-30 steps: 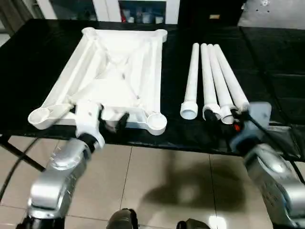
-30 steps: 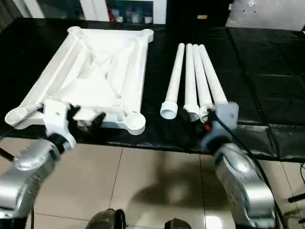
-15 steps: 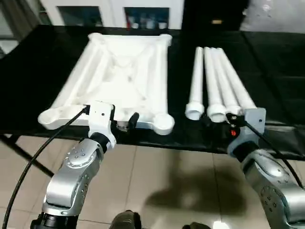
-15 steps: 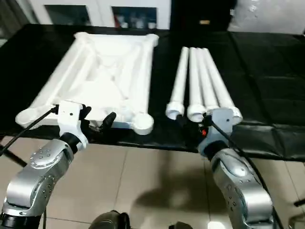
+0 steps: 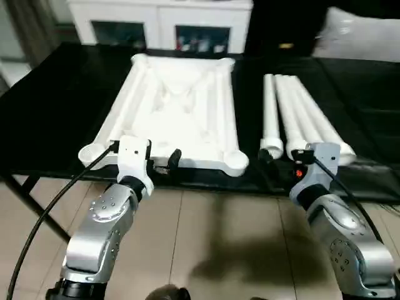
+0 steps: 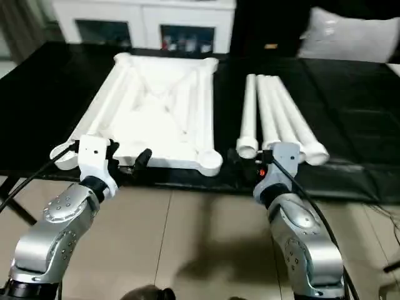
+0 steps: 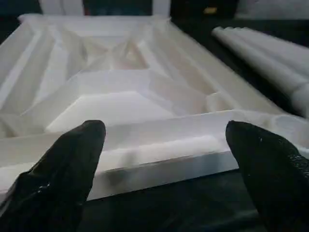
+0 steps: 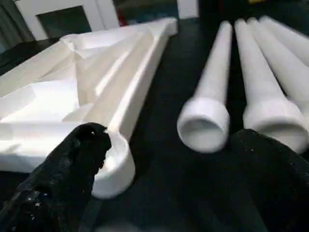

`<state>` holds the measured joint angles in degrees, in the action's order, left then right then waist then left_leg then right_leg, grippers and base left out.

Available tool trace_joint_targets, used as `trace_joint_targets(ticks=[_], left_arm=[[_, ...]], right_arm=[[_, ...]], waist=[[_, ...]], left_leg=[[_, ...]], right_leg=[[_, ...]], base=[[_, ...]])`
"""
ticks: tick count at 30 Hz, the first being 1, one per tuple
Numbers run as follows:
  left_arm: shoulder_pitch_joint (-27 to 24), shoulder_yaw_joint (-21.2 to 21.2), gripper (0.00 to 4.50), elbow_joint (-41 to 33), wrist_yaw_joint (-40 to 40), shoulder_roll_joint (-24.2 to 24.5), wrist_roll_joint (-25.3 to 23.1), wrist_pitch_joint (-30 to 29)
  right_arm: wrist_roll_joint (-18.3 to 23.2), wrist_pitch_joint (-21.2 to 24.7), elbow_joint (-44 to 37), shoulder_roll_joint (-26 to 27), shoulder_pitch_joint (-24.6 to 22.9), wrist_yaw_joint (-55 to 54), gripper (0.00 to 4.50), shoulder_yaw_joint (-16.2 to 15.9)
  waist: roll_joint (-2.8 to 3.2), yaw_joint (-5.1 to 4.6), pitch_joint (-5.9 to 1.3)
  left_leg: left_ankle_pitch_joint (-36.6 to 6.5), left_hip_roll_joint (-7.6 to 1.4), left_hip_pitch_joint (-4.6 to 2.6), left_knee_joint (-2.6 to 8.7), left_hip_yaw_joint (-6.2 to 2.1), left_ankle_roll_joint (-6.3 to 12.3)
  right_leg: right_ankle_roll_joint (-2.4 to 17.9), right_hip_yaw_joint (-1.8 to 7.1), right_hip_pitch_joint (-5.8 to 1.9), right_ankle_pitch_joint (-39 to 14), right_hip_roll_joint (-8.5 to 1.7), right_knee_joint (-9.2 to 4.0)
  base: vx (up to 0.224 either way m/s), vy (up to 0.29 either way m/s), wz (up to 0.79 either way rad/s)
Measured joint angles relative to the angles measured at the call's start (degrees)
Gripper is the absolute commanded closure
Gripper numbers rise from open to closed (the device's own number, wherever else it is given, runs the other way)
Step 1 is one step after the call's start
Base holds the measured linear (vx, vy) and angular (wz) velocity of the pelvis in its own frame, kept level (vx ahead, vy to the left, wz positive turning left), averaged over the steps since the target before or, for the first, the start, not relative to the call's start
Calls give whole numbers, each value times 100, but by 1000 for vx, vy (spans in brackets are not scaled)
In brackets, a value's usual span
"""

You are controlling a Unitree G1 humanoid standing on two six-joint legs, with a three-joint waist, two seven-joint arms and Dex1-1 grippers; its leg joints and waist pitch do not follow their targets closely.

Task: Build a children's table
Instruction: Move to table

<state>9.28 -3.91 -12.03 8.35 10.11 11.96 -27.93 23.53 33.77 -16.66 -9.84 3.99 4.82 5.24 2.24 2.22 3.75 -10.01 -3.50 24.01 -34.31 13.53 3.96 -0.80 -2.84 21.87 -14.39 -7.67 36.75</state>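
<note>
The children's table lies in parts on the black work table. Its white tabletop (image 5: pixel 175 112) rests ribbed underside up, with round sockets at the corners. To its right, several white legs (image 5: pixel 300 122) lie side by side, wide ends toward me. My left gripper (image 5: pixel 150 161) is open at the tabletop's near edge, its fingers (image 7: pixel 63 169) spread before the rim and nothing between them. My right gripper (image 5: pixel 300 164) is open just in front of the legs' near ends (image 8: pixel 205 123), also holding nothing.
The black-covered work table (image 5: pixel 56 94) ends just behind my grippers, with tiled floor (image 5: pixel 219 237) below. A white cabinet (image 5: pixel 156 25) stands behind the table, and a pale grey cushion (image 5: pixel 356 37) lies at the back right. A black cable (image 5: pixel 44 212) hangs from my left wrist.
The camera has tilted up, so the whole picture has shifted. My right gripper has moved left along the legs' near ends. Both grippers have stayed open.
</note>
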Motion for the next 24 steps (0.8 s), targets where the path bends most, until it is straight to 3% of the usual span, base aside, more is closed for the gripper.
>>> trace_joint_targets(ticks=[1,2,3,4,5,6,7,8,9,10,11,12,13,14,15,16,17,18,19,20,21,22,23,24], left_arm=[[3,-36,2,0,4,-7,-34,0],[-40,-55,2,-3,10,-7,-58,3],[-68,-45,2,-1,15,19,-67,2],[-113,-21,2,-17,25,54,-67,4],[-29,-10,2,3,48,116,-61,-8],[40,-36,2,-39,87,75,-50,2],[33,-63,2,-102,101,39,-47,15],[25,-93,2,-107,111,11,-49,13],[-60,-101,2,-104,118,16,-48,3],[-68,-100,2,-95,118,27,-50,-18],[15,-100,2,-99,115,22,-52,-30],[24,-78,2,-129,111,24,-53,-30],[1,-35,2,-132,104,50,-57,-38],[4,-17,2,-122,98,99,-58,-44],[2,6,2,-121,92,86,-57,-45],[2,8,2,-122,90,71,-57,-46],[-11,7,2,-121,87,53,-58,-56],[-16,-31,2,-123,88,-8,-57,-60],[-11,-91,2,-127,90,-46,-56,-63],[-5,-135,2,-157,90,-108,-53,-62],[1,-146,2,-188,89,-133,-52,-58],[2,-146,2,-212,84,-150,-52,-50],[-3,-141,2,-213,78,-148,-53,-49],[-28,-122,2,-211,74,-121,-54,-50]], right_arm=[[110,56,-6,17,3,16,0,42],[208,138,-11,35,22,57,0,74],[236,149,-23,54,39,87,0,57],[230,145,-13,77,21,133,0,-35],[186,90,-67,40,-108,201,0,-112],[126,56,-59,-44,-218,218,0,-108],[46,33,-36,-124,-194,251,0,-124],[-20,-26,-8,-229,15,309,0,-170],[-74,-70,-13,-249,77,324,0,-192],[-87,-97,-43,-216,75,332,0,-198],[-91,-99,-51,-201,51,339,0,-220],[-89,-69,-29,-165,24,345,0,-268],[-84,-52,-8,-95,6,357,0,-355],[-82,-44,-9,-70,-15,388,0,-405],[-88,-45,-9,-92,-14,387,0,-398],[-94,-49,-11,-128,7,387,0,-387],[-109,-70,-13,-199,23,401,0,-373],[-141,-70,-4,-256,13,418,0,-351],[-169,-71,17,-310,5,435,0,-324],[-193,-73,77,-375,14,451,0,-287],[-196,-70,122,-386,13,457,0,-268],[-196,-68,129,-405,21,472,0,-233],[-197,-67,134,-429,67,515,0,-216],[-201,-65,157,-418,108,546,0,-219]], waist=[[13,15,22],[118,3,79],[324,-122,124],[366,-273,177],[284,-320,209],[83,-246,165],[-191,-184,19],[-186,-215,-6],[-120,-142,13],[-21,-117,42],[149,-165,103],[191,-223,152],[217,-241,178],[168,-266,190],[87,-283,181],[10,-298,142],[-49,-290,120],[-20,-262,110],[-30,-216,99],[-40,-164,60],[-53,-131,34],[-39,-93,13],[67,-36,-35],[126,-11,-81]], left_leg=[[-139,42,45,-250,-184,-245],[-231,44,48,-686,-656,-427],[-413,29,43,-885,-862,-365],[-474,68,58,-897,-940,-268],[-462,164,72,-707,-847,-293],[-383,227,68,-405,-695,-428],[-268,269,124,-165,-519,-713],[-406,245,257,-426,-527,-1242],[-420,93,181,-719,-765,-1188],[-537,-78,1,-956,-963,-1120],[-718,-213,-123,-1008,-1042,-960],[-825,-242,-172,-1016,-1042,-780],[-866,-195,-197,-971,-1078,-702],[-872,-153,-237,-873,-1094,-690],[-871,-100,-295,-754,-1075,-688],[-869,-15,-315,-647,-1069,-685],[-860,7,-373,-516,-1048,-675],[-867,-20,-395,-391,-997,-661],[-906,-66,-372,-433,-954,-527],[-889,-148,-315,-604,-935,-486],[-796,-242,-282,-639,-925,-361],[-714,-335,-278,-468,-891,-230],[-461,-546,-272,-210,-864,-236],[-252,-631,-277,-192,-849,-446]], right_leg=[[-225,-18,-48,107,-32,-44],[-365,-213,-150,210,-62,-38],[-371,-475,-287,170,-91,-17],[-301,-582,-312,-16,-75,86],[13,-616,-315,-254,-72,403],[240,-655,-339,-391,-44,566],[297,-537,-396,-622,58,582],[34,-411,-194,-685,14,538],[44,-432,-281,-591,54,511],[49,-535,-369,-559,76,495],[35,-657,-455,-555,132,474],[38,-625,-519,-560,195,479],[75,-533,-545,-665,264,542],[147,-380,-583,-697,355,554],[152,-270,-613,-700,365,526],[115,-167,-664,-714,349,415],[-50,-123,-719,-613,341,254],[-37,-127,-787,-581,338,133],[-35,-131,-810,-559,341,21],[-15,-98,-820,-543,333,-33],[-3,-101,-843,-505,334,-74],[2,-119,-858,-502,371,-98],[15,-203,-880,-512,470,-137],[17,-251,-921,-542,503,-175]], base=[[-83,60,-7],[-69,140,-41],[-69,140,-41],[-99,160,-39],[-109,92,-4],[-109,92,-4],[-70,-101,16],[-26,-125,-9],[-26,-125,-9],[6,23,-18],[-88,65,4],[-88,65,4],[-102,68,-5],[0,0,0],[0,0,0],[0,0,0],[-2,-70,-6],[-2,-70,-6],[38,-60,-1],[101,-60,0],[101,-60,0],[113,-46,3],[155,21,8],[155,21,8]])
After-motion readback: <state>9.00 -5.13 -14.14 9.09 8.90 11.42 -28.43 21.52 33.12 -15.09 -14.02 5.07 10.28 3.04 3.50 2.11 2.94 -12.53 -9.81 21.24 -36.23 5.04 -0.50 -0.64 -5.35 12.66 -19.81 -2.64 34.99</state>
